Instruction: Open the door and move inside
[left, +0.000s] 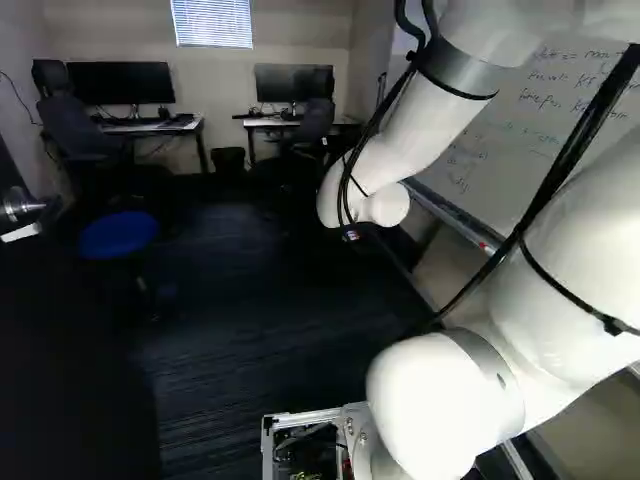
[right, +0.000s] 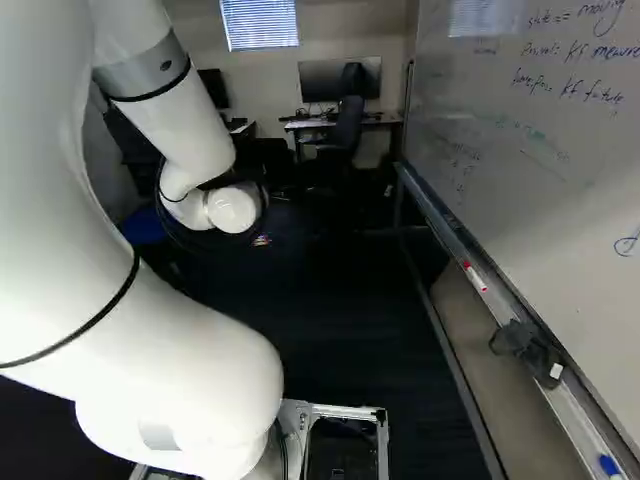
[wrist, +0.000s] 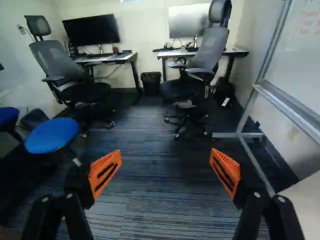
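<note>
1. End effector (wrist: 165, 159) spread wide, nothing between its two fingers but a view of the floor; its orange pads (wrist: 105, 172) face each other, well apart.
2. Behind it, the white arm (left: 415, 135) rises from the joint at the foot of both base views and reaches out above the floor.
3. Striped dark carpet (wrist: 165, 205) spreads under and ahead of the end effector.
4. Beyond one finger stands a round stool with a blue seat (wrist: 52, 136); a second blue seat (wrist: 7, 116) is near it, partly cut off.
5. Along the right of the right base view runs a whiteboard (right: 540, 130) with handwriting. Its tray holds a red-capped marker (right: 475, 277), a dark bundled item (right: 528, 347) and a blue-capped marker (right: 609, 465).
6. Further ahead, two high-backed mesh office chairs, one (wrist: 59, 56) and the other (wrist: 209, 49), stand at two desks. Each worktop, one (wrist: 107, 58) and the other (wrist: 175, 53), carries a monitor.
7. Between the desks sits a black wastebasket (wrist: 151, 82). On the far wall is a window with blinds (right: 260, 22).
8. Where the door is, I cannot tell. At the left edge of the left base view shows a metallic fitting (left: 20, 208), its kind unclear
</note>
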